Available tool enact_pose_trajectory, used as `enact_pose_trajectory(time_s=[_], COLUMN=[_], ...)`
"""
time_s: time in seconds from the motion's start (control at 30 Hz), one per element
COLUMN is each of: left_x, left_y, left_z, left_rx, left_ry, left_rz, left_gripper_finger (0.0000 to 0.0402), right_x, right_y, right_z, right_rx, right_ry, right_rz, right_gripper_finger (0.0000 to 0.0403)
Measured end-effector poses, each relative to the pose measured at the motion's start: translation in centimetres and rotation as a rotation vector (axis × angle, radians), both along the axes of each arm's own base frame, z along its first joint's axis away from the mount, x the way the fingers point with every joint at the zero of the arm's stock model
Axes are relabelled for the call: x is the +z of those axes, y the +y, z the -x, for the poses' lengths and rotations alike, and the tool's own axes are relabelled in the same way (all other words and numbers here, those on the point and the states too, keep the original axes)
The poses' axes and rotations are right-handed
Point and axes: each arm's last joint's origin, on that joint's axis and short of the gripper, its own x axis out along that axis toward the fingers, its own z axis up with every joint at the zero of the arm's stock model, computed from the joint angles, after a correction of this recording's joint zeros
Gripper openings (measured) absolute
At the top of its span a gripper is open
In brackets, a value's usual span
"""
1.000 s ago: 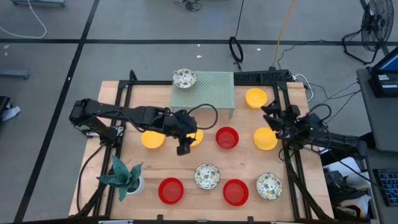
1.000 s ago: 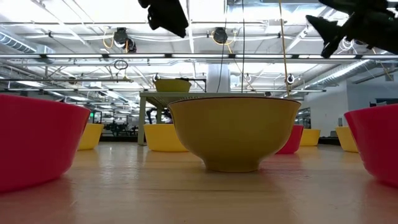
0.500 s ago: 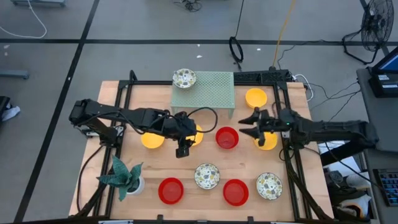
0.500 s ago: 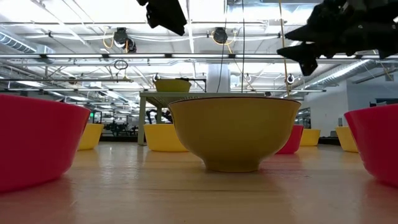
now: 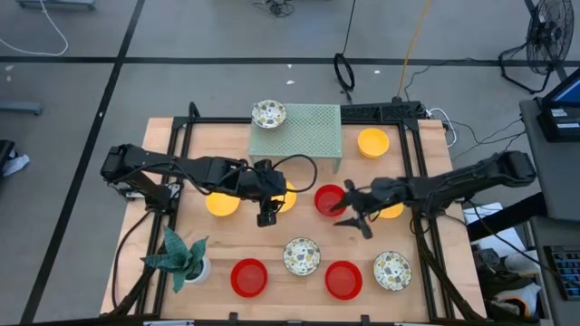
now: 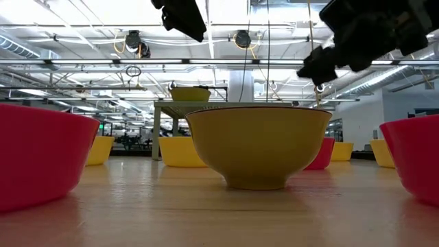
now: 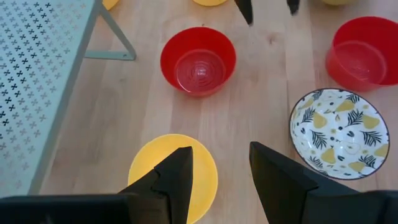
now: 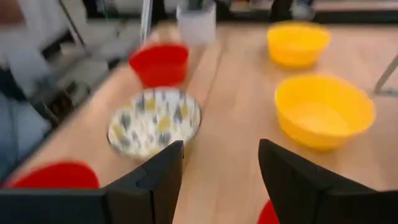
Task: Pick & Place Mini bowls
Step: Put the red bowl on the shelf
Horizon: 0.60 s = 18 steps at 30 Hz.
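Several mini bowls stand on the wooden table: yellow ones [image 5: 372, 142] [image 5: 222, 202], red ones [image 5: 248, 277] [image 5: 343, 279] and speckled ones [image 5: 301, 256] [image 5: 392, 270]. One speckled bowl [image 5: 269, 113] rests on the far left corner of the green rack [image 5: 306, 131]. My left gripper [image 5: 265, 214] hovers open over a yellow bowl [image 7: 173, 177], apart from it. My right gripper [image 5: 352, 217] is open, in the air just right of the middle red bowl [image 5: 329, 200]; its arm covers part of another yellow bowl [image 5: 391, 209].
A potted plant [image 5: 181, 258] stands at the near left corner. The rack takes up the far middle. Black frame rails [image 5: 420, 181] run along the table's sides. In the low view a speckled bowl's yellowish outer wall [image 6: 257, 144] sits between two red bowls [image 6: 41, 154] [image 6: 415, 154].
My right arm has swung out from the table's right edge toward the middle, passing over the right-hand yellow bowl; its gripper now hangs beside the middle red bowl. No bowl has moved.
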Motion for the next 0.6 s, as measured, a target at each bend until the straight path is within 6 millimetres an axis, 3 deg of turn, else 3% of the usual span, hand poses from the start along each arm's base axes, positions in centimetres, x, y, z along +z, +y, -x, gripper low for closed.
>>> enact_pose_trajectory(time_s=[0.17,0.37,0.6], left_x=[0.0,0.0,0.0], left_y=[0.0,0.0,0.0], left_z=[0.0,0.0,0.0], left_rx=[0.002,0.004,0.004], left_ry=[0.003,0.003,0.003], left_rz=[0.001,0.003,0.003], left_gripper_finger=[0.0163,0.0163,0.0163], right_x=[-1.5,-3.5,-5.5], right_y=[0.6,1.2,0.6], right_z=[-1.0,-1.5,-1.8], right_rx=[-0.068,-0.048,-0.227], right_ry=[0.161,0.29,0.385], right_rz=[0.142,0.183,0.343], right_gripper_finger=[0.0196,0.0196,0.0196])
